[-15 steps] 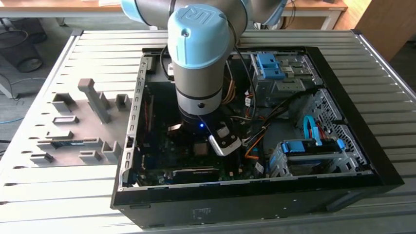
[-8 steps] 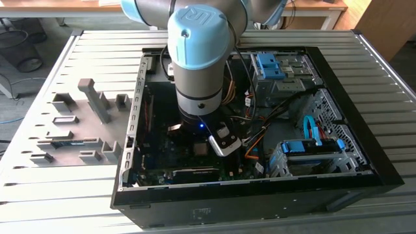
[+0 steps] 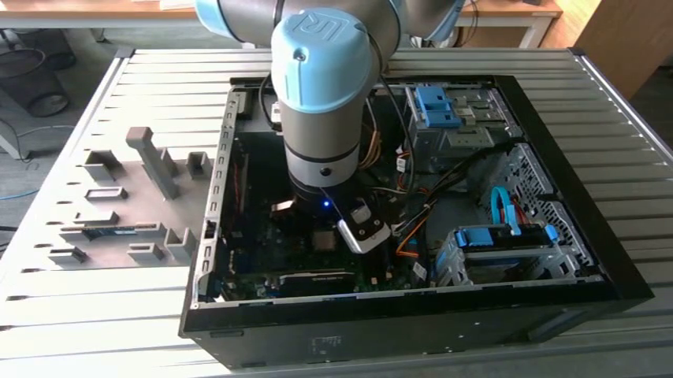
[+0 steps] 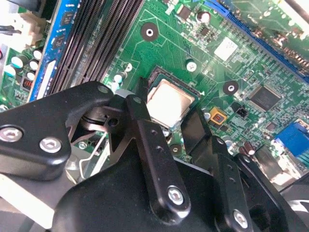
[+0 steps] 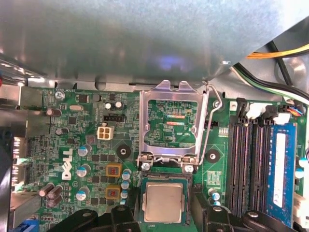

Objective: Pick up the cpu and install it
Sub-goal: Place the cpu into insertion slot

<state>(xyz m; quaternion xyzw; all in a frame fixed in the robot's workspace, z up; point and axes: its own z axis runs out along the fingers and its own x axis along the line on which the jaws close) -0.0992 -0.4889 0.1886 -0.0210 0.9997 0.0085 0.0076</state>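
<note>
Now, fingers (image 4: 153, 152) apart (cpu (image 4: 169, 102) flat between them).

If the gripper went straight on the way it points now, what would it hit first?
Most likely the cpu seated on the motherboard, directly ahead of the gripper; depth is unclear.
</note>
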